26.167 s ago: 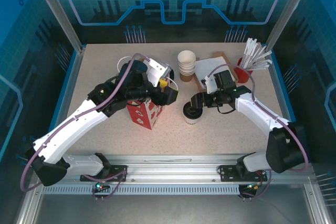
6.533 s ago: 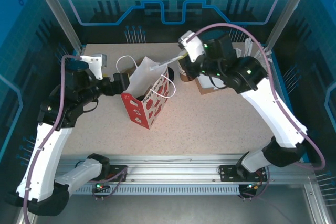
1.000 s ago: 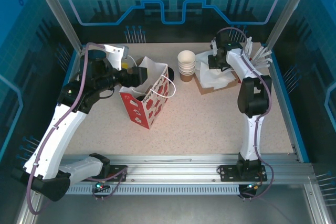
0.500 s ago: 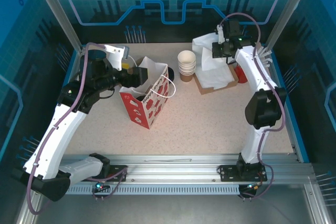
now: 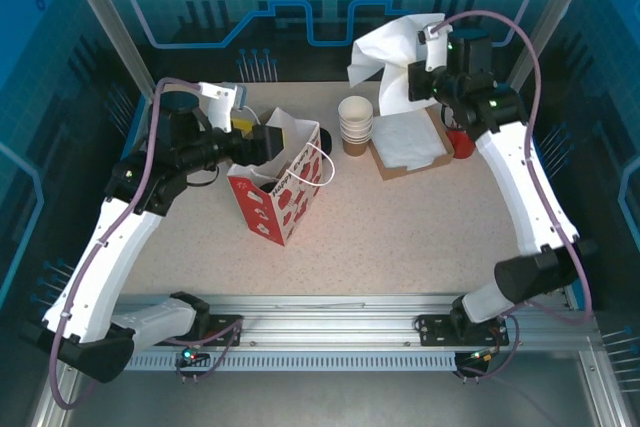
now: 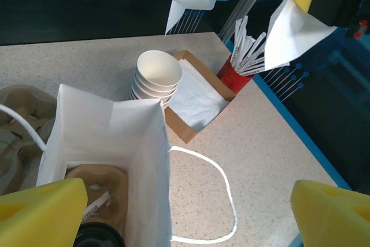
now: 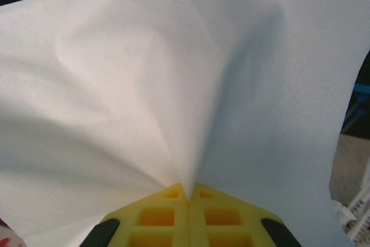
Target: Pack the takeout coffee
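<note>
White-shelled left arm and white-shelled right arm, each with bulky black joint housings and a mauve cable looped alongside. Chunky yellow finger pads tip both; the right pair shows moulded square recesses.

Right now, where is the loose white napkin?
The napkin is pinched in the shut right hand, raised over the far edge of the table in the top view, above the stack of paper cups and the napkin box.
</note>
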Robot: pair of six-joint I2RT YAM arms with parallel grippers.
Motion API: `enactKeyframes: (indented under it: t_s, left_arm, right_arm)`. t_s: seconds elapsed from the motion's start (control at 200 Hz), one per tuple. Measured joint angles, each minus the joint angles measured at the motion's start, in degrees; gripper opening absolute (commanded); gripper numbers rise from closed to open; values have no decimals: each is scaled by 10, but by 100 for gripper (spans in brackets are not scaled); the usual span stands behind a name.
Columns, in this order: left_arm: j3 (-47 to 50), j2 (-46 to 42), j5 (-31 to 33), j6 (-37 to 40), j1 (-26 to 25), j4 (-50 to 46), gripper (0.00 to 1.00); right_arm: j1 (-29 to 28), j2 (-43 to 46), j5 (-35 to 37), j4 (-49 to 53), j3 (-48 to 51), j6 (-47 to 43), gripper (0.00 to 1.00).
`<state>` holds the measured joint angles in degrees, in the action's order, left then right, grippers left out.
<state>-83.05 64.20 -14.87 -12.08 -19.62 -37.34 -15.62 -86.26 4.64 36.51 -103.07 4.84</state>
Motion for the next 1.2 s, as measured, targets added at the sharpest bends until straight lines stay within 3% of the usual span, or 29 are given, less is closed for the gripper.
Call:
enactKeyframes:
  t_s: [0.315,0.71,0.94,1.201]
  left_arm:
    - [-132,57,14,2,-80,-38,94]
    - [-372,218,35,27,-110,-148,93]
    - [-436,279,30,28,-120,-203,73]
    - [-441,283,13,15,-120,-211,35]
  right_arm:
    - [-83,119,-51,-56,117,-2,8]
    - [-160,200,-74,-110,217,-2,8]
    - [-185,206,-77,-127,230,-2,8]
    - [-202,197,-65,-143,233,-2,8]
